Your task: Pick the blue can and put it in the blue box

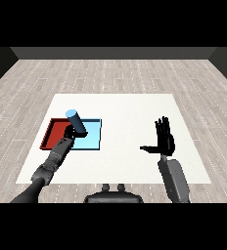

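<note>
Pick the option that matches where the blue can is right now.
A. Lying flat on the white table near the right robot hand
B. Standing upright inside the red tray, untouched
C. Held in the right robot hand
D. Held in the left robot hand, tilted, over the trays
D: the left robot hand curls round the blue can, which leans over the red tray and the light blue tray, while the right robot hand is open and holds nothing.

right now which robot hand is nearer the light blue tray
Left. The left robot hand is curled round the blue cylindrical can, right over the light blue tray beside the red tray. The right robot hand hangs open, far off to the tray's right.
</note>
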`<state>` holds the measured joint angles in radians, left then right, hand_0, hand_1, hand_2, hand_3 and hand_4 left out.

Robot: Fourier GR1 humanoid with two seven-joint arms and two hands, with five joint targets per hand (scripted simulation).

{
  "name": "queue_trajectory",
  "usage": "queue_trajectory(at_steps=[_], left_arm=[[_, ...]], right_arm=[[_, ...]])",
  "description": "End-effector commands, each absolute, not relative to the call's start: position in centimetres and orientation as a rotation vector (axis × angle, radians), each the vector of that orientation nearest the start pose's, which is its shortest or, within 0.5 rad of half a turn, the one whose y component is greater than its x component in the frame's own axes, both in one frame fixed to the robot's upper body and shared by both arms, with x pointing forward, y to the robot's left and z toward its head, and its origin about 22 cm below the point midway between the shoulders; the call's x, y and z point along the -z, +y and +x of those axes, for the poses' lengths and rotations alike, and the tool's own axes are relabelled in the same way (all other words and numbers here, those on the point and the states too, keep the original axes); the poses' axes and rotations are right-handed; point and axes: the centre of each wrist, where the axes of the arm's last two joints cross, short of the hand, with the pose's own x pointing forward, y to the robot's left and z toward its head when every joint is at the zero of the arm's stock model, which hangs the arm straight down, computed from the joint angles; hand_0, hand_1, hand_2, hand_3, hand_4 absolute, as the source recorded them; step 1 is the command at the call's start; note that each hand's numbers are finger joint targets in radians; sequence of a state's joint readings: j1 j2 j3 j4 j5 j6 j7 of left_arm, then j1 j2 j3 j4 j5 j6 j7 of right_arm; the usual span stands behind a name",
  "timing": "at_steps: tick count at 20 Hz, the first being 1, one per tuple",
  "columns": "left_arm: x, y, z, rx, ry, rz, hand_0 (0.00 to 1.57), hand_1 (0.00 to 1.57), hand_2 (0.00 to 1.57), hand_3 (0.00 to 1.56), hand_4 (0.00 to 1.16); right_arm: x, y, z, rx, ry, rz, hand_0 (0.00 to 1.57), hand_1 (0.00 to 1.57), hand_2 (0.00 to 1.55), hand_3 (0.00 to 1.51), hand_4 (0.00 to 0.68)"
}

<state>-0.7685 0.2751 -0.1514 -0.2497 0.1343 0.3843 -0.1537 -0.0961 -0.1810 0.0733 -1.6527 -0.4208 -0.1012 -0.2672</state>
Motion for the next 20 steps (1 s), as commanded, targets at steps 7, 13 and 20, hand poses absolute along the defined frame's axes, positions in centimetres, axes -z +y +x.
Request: queue_trajectory(at_steps=[7,13,20], left_arm=[[8.5,24.8,35.6,0.284,-0.934,0.571,1.53,1.53,1.45,0.73,0.87],[10.4,25.7,33.6,0.278,-0.855,0.534,1.45,1.45,1.39,0.0,0.52],[9.2,24.6,35.0,0.253,-0.922,0.659,0.0,0.0,0.0,0.0,0.0]], right_arm=[[-2.3,-26.1,26.3,0.228,-1.925,0.22,0.0,0.0,0.0,0.0,0.0],[-2.4,-25.3,27.2,0.204,-1.948,0.223,0.0,0.0,0.0,0.0,0.0],[-4.1,-24.6,26.8,0.242,-1.943,0.27,0.0,0.0,0.0,0.0,0.0]])
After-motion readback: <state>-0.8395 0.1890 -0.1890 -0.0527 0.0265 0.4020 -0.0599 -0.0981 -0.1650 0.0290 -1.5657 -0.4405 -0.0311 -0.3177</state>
